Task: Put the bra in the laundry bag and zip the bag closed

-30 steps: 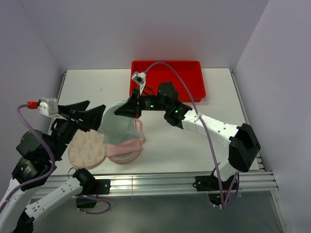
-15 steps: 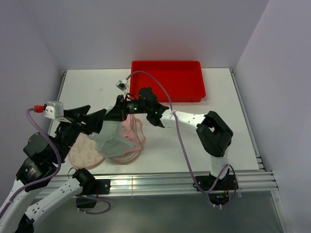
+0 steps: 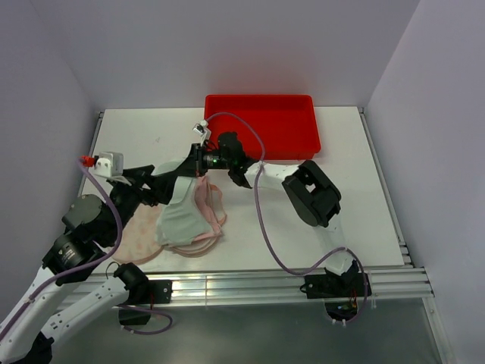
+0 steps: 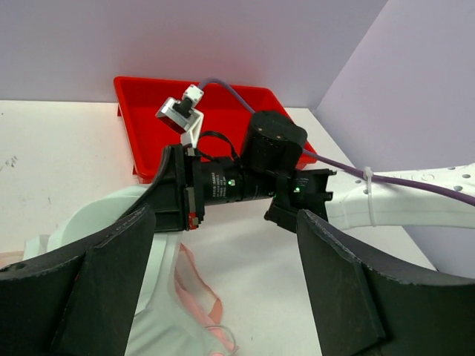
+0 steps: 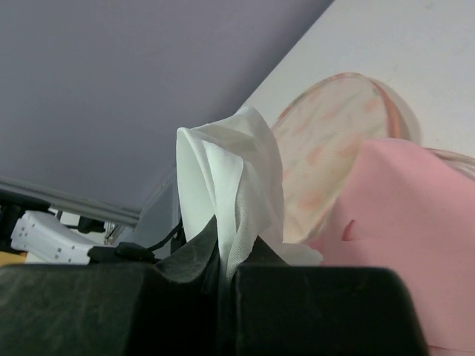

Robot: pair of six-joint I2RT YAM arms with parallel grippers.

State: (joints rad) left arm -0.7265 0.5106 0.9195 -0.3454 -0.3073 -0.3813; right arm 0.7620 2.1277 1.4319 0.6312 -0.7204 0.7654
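Observation:
The bra (image 3: 180, 218) is pale mint-white fabric; its lower part rests on the table and its upper edge is lifted. My right gripper (image 3: 191, 164) is shut on that upper edge, and the right wrist view shows white mesh fabric (image 5: 231, 185) pinched between the jaws (image 5: 226, 271). The laundry bag (image 3: 138, 232), a cream oval with pink-orange motifs, lies just left of the bra, partly under my left arm; it also shows beyond the held fabric (image 5: 334, 141). My left gripper (image 3: 164, 186) stands open close to the right gripper (image 4: 172, 200), nothing between its fingers (image 4: 223, 297).
A red plastic tray (image 3: 292, 121) stands at the back of the white table (image 3: 341, 220), right behind the right wrist. Pink fabric (image 5: 415, 222) lies beside the bag. The right arm's purple cable (image 3: 261, 212) loops over the table's middle.
The right gripper has carried the bra's edge left, towards the left gripper, folding its arm in. The bra has sunk onto the pink fabric. The left arm has moved right, gripper still open.

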